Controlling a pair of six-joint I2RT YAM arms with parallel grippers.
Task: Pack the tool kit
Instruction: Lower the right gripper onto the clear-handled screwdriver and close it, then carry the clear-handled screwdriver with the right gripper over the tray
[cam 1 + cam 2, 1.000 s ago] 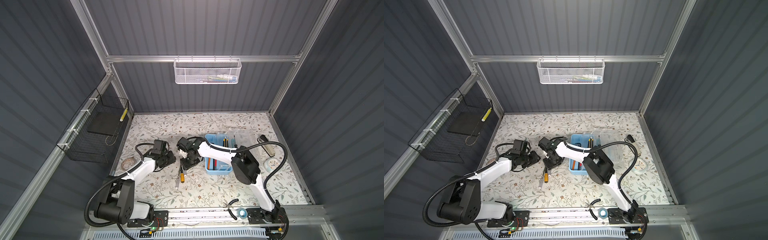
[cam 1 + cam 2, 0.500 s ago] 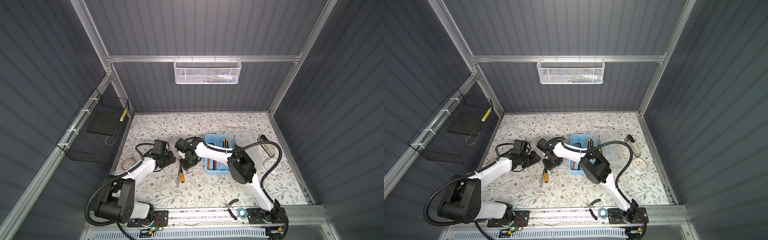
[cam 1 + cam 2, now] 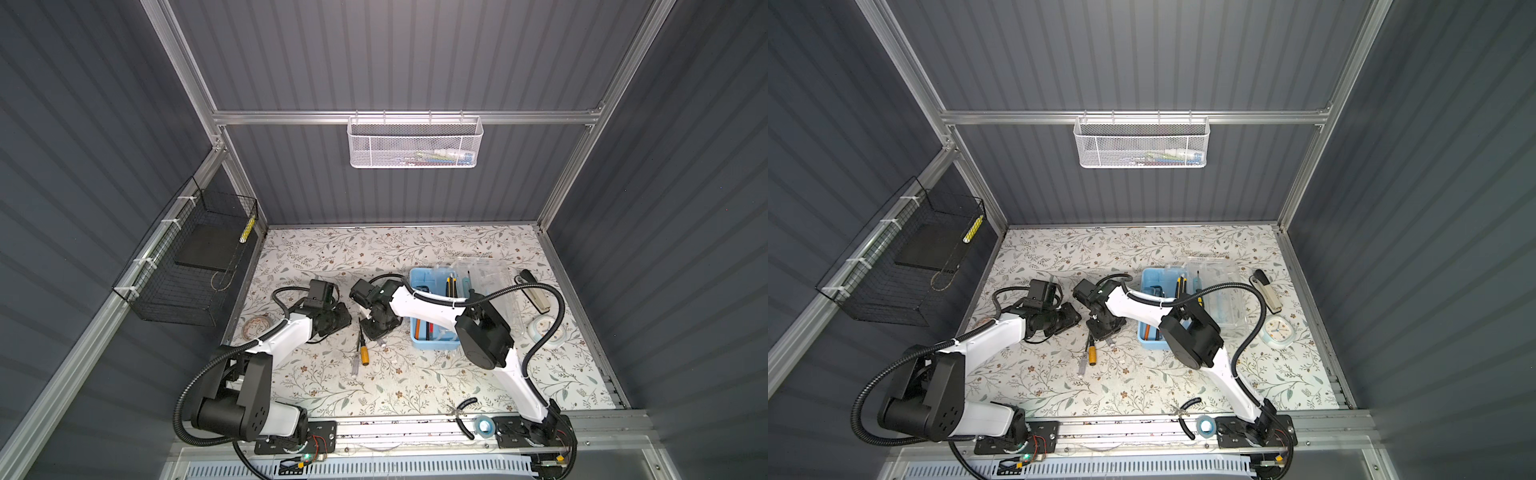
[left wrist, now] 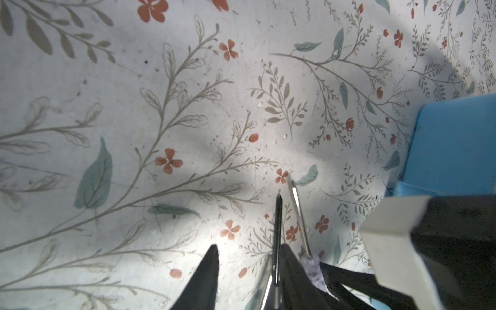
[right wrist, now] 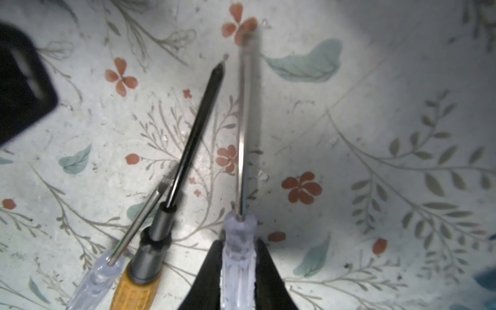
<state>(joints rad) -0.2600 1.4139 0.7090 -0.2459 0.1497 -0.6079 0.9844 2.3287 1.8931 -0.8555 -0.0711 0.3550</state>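
A clear-handled screwdriver [image 5: 243, 139] is clamped at its handle by the right tool [image 5: 238, 243]. The left tool [image 4: 249, 247] is held partly open and empty. The tool kit box [image 3: 417, 277] is seen with its lid open, between the middle of the surface [image 3: 374, 249] and its right edge.

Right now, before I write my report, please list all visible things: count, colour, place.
tool box: 1, light blue, open, table right of centre, tools inside
lid: 1, clear, right of tool box
orange screwdriver: 1, orange handle, table, left of tool box
clear screwdriver: 2, clear handles; one gripped, one beside orange screwdriver
mesh basket: 1, white, back wall
wire basket: 1, black, left wall
clock: 1, white, table right
stapler-like item: 1, black-beige, table right
tape roll: 1, blue, front rail
table: 1, floral
left claw: 1, black, open
right claw: 1, black, shut on clear screwdriver
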